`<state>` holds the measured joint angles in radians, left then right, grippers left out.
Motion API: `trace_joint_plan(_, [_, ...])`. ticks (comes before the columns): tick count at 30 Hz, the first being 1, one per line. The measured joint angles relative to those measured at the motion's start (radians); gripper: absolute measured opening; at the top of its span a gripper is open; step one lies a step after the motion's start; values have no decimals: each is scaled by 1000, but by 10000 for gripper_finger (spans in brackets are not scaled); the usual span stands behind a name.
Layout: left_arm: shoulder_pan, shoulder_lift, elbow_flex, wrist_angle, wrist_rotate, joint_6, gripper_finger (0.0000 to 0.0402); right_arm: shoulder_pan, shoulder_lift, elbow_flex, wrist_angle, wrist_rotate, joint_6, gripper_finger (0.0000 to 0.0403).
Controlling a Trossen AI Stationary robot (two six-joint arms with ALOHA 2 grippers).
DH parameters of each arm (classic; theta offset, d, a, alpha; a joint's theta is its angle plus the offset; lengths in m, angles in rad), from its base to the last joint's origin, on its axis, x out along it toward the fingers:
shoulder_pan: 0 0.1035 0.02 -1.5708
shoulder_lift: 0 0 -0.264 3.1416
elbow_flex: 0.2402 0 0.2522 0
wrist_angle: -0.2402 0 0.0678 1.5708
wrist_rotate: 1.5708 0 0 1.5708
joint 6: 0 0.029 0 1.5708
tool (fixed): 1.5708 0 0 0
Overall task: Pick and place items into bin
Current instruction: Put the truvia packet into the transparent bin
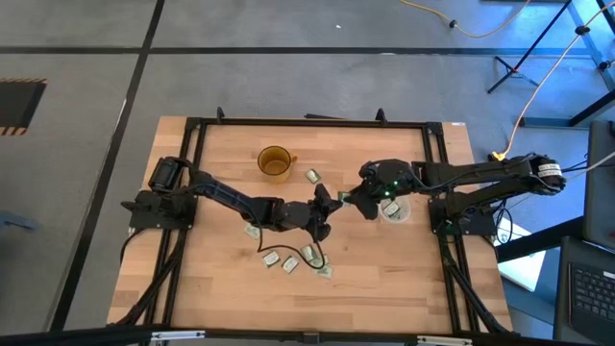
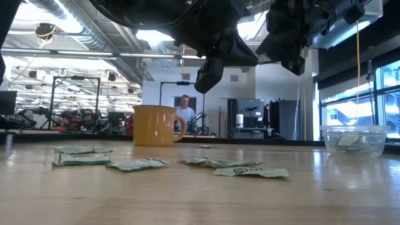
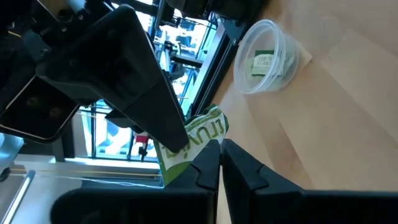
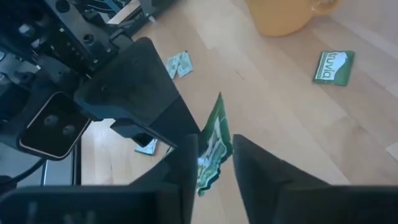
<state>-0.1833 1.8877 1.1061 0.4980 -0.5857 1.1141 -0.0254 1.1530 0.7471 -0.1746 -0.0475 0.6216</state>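
Left gripper (image 3: pixel 221 163) clenched on one packet (image 3: pixel 193 134); right gripper (image 4: pixel 214 155) straddles it, grip unconfirmed. Light, floppy, slippery wrapper: you should pinch its free edge, bin (image 1: pixel 395 210) at three o'clock.

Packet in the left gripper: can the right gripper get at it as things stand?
Probably yes. The packet sticks out past the left gripper, which is shut on it. The right gripper is open with one finger on each side of it, and its edge is in between.
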Motion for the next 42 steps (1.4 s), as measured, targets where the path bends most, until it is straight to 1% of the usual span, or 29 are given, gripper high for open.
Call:
trace_joint_plan(11, [0,0,0,0,0,-8,9,0,0,0,-1,0,-36,17])
trace_joint_plan(13, [0,0,0,-1,1,-26,14,0,0,0,-1,0,-52,8])
trace_joint_plan(17, [0,0,0,-4,3,-52,48,0,0,0,-1,0,-53,9])
trace_joint_plan(22, [0,-1,0,-10,8,-160,98,-2,-5,1,-4,1,-76,4])
trace_joint_plan(24, [3,-2,0,-29,42,-214,112,-9,-10,17,-39,3,-89,4])
trace_joint_plan(27, [15,-4,0,-72,131,-313,124,-22,-32,53,-131,44,-109,3])
trace_joint_plan(31, [56,-27,1,-204,228,-480,127,-27,-82,113,-363,136,-110,3])
trace_joint_plan(32, [70,-35,-1,-248,255,-524,126,-27,-98,123,-422,151,-102,3])
trace_joint_plan(34, [100,-41,0,-284,318,-597,123,-27,-136,125,-528,159,-70,3])
trace_joint_plan(35, [115,-49,0,-319,336,-635,122,-27,-155,115,-563,159,-44,3])
trace_joint_plan(38, [156,-52,0,-348,377,-688,117,-22,-217,56,-630,137,30,3])
trace_joint_plan(42, [205,-52,0,-359,376,-738,114,-13,-277,-60,-590,70,98,3])
